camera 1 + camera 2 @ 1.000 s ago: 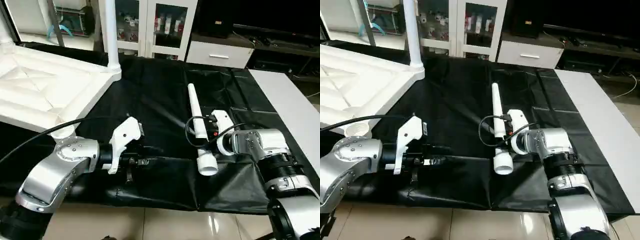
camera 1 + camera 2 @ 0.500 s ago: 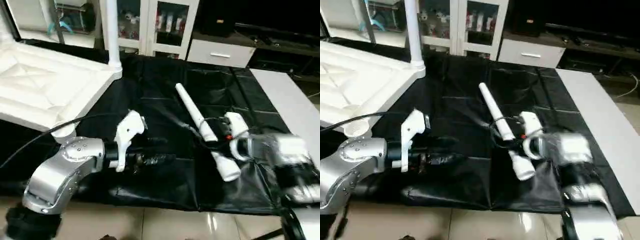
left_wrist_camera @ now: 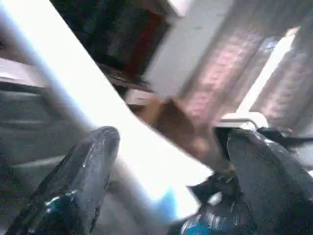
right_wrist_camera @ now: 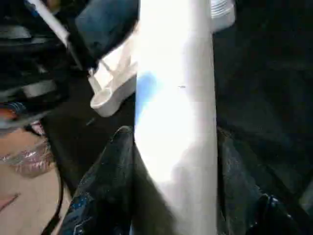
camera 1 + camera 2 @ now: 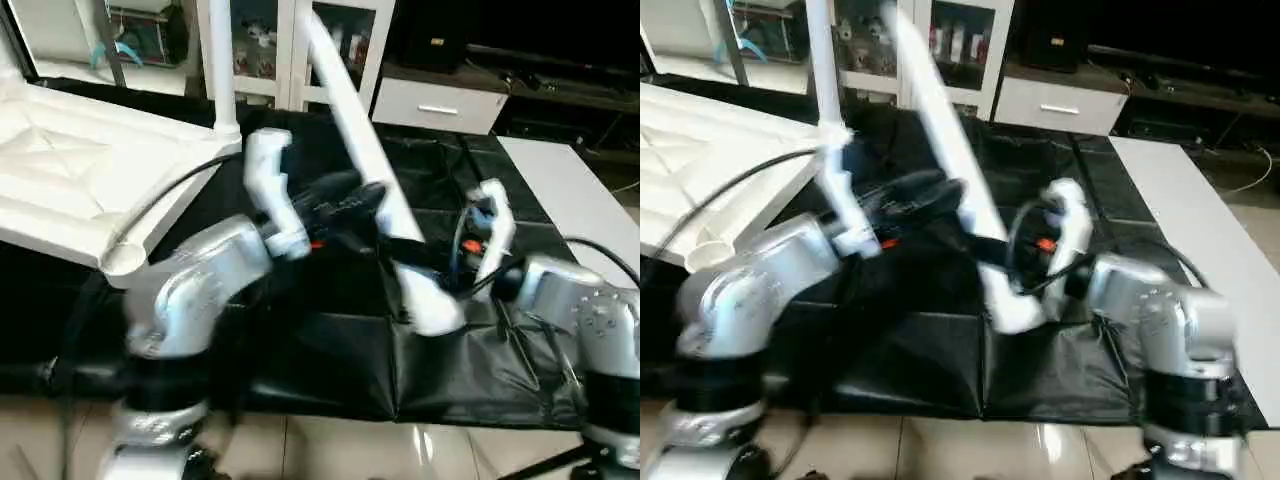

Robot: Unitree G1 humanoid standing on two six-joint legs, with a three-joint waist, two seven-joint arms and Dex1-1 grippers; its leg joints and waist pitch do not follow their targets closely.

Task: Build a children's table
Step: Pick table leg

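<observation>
The children's table top [image 5: 70, 170] lies upside down at the left, ribbed underside up. One white leg [image 5: 222, 70] stands upright in its far right corner. A second white leg [image 5: 355, 150] is lifted off the black cloth and slants up and away. My right gripper [image 5: 425, 272] is shut on it near its thick lower end, with its fingers [image 4: 110, 171] pressed on either side. My left gripper [image 5: 345, 203] is raised at the leg's middle. Its fingers [image 3: 83, 171] stand wide apart, open, with the leg [image 3: 88, 112] between them.
The black cloth [image 5: 330, 370] covers the work table, whose front edge drops to a tiled floor [image 5: 330, 450]. A white strip [image 5: 575, 190] runs along the table's right side. Glass-door cabinets [image 5: 340, 40] and a white drawer unit [image 5: 435, 100] stand behind.
My right gripper has lifted the leg off the cloth and tilted its thin end up. My left arm rose and swung right to the leg, its fingers spreading open.
</observation>
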